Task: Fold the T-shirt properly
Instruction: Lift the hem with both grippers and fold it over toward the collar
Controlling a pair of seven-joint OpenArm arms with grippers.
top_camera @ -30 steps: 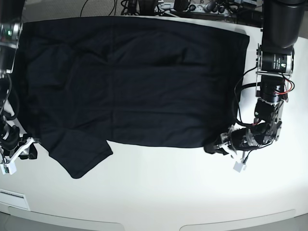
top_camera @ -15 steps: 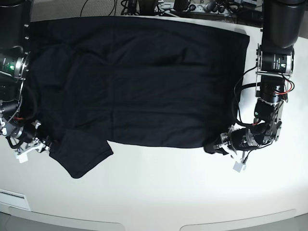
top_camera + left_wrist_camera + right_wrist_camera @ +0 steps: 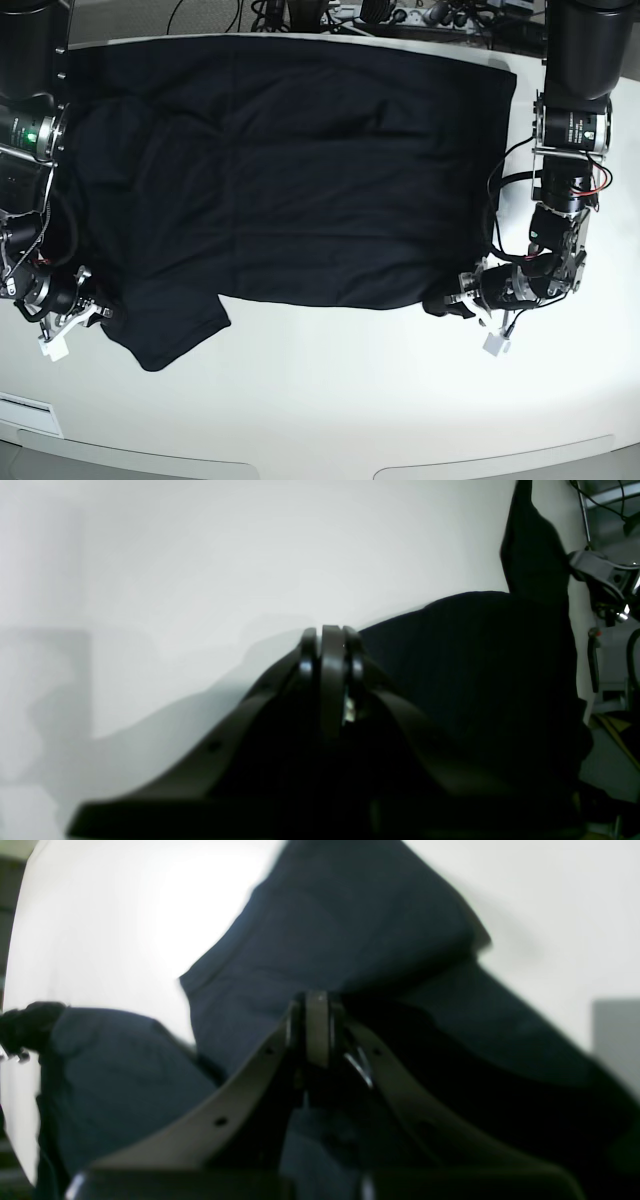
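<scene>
Now the work is at the gripping stage that opens a fold: the T-shirt lies spread flat and dark across the far and middle part of the white bench, its near hem running left to right and one sleeve jutting toward the near left. Both arms are down at that near edge, one at each end. The right claw, at the scene's left, sits at the edge of the sleeve; its wrist view shows the two jaws pressed together with dark fabric bunched around and behind the tips, so I judge it pinched onto the T-shirt at the sleeve. The left claw, at the scene's right, rests at the near right corner of the hem; its jaws are likewise closed tight, and cloth lies just beside and behind them, so it looks clamped on that corner, though the exact bite is hidden by the claw's own body. With both ends seemingly held, the next move calls for lifting the near edge evenly and carrying it toward the far side, keeping the two arms level so the fabric does not skew or slip free.
</scene>
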